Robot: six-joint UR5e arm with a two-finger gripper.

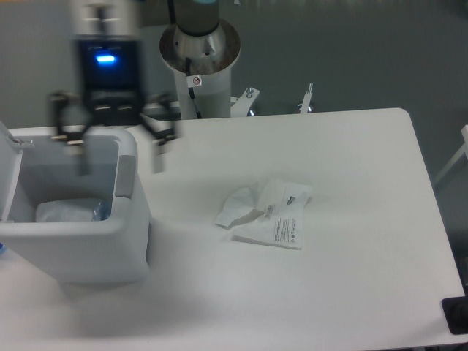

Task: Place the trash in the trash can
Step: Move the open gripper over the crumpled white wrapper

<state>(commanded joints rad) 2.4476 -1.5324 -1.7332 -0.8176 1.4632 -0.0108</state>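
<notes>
Trouble, if it comes, will come with the wrapper (267, 213). It lies crumpled on the white table (365, 256), well apart from the trash can (88, 248), and it looks thin and limp. Two narrow fingers closing on a low, soft heap like that could pinch only a corner, or slide off and press it flatter. A loose hold could also let it flutter down short of the bin's opening, since nothing about it looks stiff enough to hang predictably.

The gripper (117, 142) is blurred above the can's rear right corner, its fingers spread wide with nothing between them. The blur suggests it is moving, so its exact height over the rim is hard to judge.

The bottle (72, 210) is inside the trash can, low against the front wall. It seems to lie on its side, long axis running roughly left to right, with what looks like its bluish neck end toward the right wall. I cannot make out the label. That half of the job looks done.

The wrapper's bulk stretches from a bunched white end at the left to a flatter printed end at the right and front, so its long axis runs roughly across the table, tilted slightly. The raised bunch at the left looks the likelier place to get a grip. The lid (9, 164) stands open at the far left.
</notes>
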